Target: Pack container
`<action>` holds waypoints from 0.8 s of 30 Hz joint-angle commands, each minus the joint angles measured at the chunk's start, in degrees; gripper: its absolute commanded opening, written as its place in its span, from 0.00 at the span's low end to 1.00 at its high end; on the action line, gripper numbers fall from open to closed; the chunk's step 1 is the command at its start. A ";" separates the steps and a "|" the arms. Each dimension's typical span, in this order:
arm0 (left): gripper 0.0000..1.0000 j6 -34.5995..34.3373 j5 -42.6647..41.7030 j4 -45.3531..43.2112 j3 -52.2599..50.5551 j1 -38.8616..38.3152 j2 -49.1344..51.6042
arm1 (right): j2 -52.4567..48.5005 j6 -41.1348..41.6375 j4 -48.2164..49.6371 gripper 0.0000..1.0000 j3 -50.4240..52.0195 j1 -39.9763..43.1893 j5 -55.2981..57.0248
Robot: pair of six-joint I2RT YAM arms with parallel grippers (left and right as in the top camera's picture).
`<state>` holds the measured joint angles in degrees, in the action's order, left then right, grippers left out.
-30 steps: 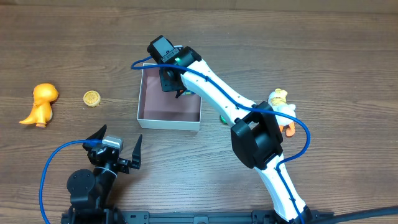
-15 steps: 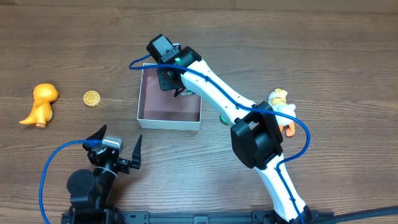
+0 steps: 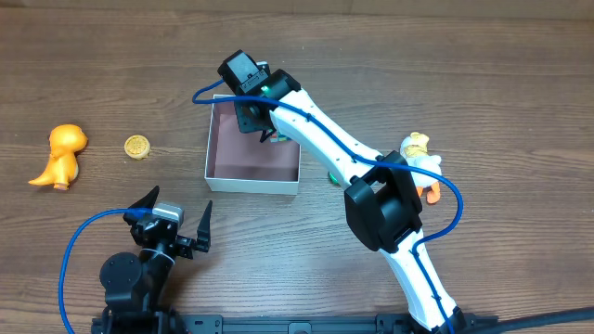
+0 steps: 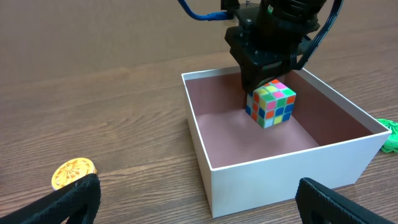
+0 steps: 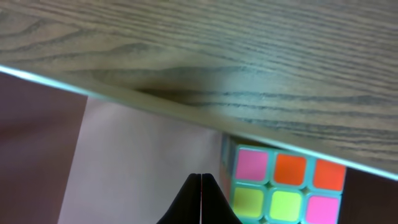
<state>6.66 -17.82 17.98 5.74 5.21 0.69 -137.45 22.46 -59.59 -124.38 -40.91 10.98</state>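
From above, the square white box with a pink floor (image 3: 243, 153) is seen mid-table, the right gripper (image 3: 256, 121) inside it, the left gripper (image 3: 174, 215) spread wide. By the left wrist, a many-coloured puzzle cube (image 4: 271, 102) is shown in the box. By the right wrist, jaws clenched on nothing are shown just beside it; the cube could be knocked if they are swung sideways.

container (image 4: 292, 168) front bare, cube (image 4: 271, 102) and right gripper (image 4: 249, 90) behind
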 commanded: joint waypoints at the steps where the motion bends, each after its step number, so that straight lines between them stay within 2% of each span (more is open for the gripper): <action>1: 1.00 1.07 -0.17 -0.26 -0.24 -0.35 -0.44 | 0.92 -0.20 0.39 0.05 0.20 0.11 2.21; 24: 1.00 1.07 -0.17 -0.26 -0.24 -0.35 -0.44 | 0.92 0.11 0.13 0.04 0.31 0.11 3.41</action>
<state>6.63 -17.85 17.98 5.74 5.21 0.69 -137.45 22.48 -59.64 -124.38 -40.91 13.04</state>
